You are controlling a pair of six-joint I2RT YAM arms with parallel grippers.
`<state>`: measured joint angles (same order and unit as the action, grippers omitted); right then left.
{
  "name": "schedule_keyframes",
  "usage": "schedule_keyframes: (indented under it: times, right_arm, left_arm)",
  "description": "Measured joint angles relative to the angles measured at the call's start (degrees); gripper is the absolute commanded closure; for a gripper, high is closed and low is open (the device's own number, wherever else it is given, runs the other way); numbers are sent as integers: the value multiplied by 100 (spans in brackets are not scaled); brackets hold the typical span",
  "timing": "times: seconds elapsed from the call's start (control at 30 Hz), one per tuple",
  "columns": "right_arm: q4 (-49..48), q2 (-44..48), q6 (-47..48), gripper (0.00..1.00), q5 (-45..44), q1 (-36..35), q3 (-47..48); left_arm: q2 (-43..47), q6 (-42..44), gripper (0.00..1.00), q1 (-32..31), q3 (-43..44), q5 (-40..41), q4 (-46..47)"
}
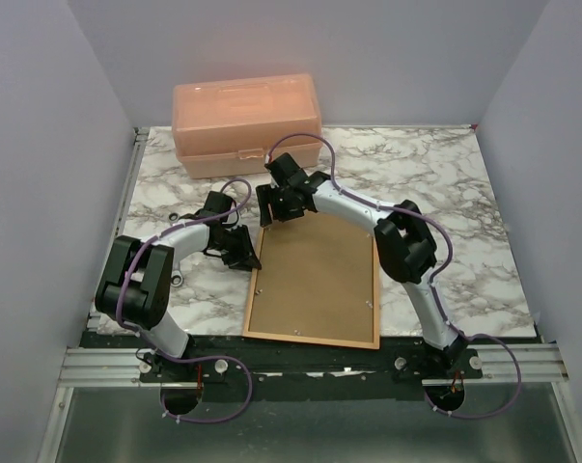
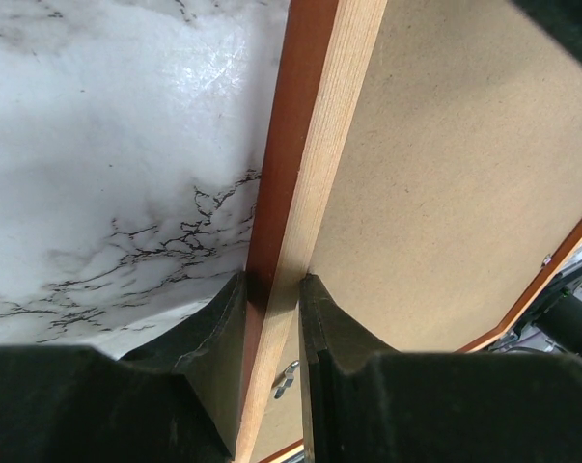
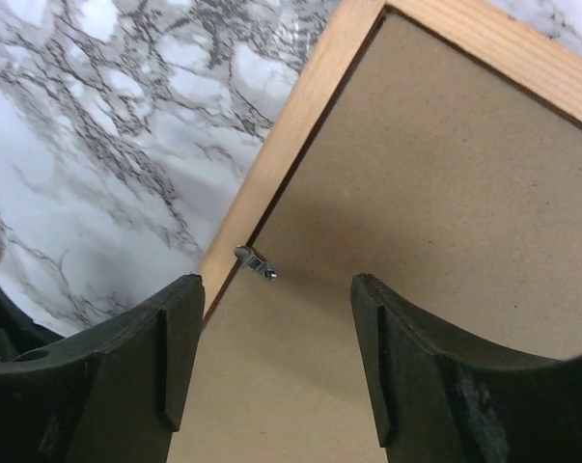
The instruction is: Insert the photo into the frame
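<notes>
Left gripper (image 1: 235, 249) is clamped on the frame (image 1: 310, 340), one finger on each side of its left rail near the middle. The frame lies face down near the middle of the table (image 1: 445, 212), its near rail by the near edge. A brown backing board (image 1: 315, 280) fills the frame. The photo is not visible, and I cannot tell whether it lies under the board.

Right gripper (image 3: 276, 289) hovers over the frame's far-left corner with jaws apart and nothing between them. A small metal clip (image 3: 255, 262) on the left rail sits just ahead of its left finger.

The step looks like working that clip, with the left arm steadying the frame. To do it well, hold the left clamp firm and bring one right fingertip down beside the clip. Push the clip sideways along the board and don't press down hard, because the rail could lift or skid.

The peach box (image 1: 244, 121) sits at the table's far edge, left of centre. Its lid is closed and its contents are hidden.
</notes>
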<state>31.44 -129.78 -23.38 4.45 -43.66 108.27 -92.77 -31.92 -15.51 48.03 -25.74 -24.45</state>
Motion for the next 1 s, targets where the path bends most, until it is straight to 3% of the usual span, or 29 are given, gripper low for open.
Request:
schedule_keyframes:
  times: [0.4,0.77,1.0]
  right_arm:
    - [-68,0,315,36,-129,0,-236]
    - [-127,-131,695,29,-986,-374,-83]
    - [-72,-225,892,33,-1526,-581,76]
  left_arm:
    - [9,2,98,0,-9,0,17]
    - [2,4,99,0,-9,-2,17]
    - [-2,2,99,0,-9,-2,17]
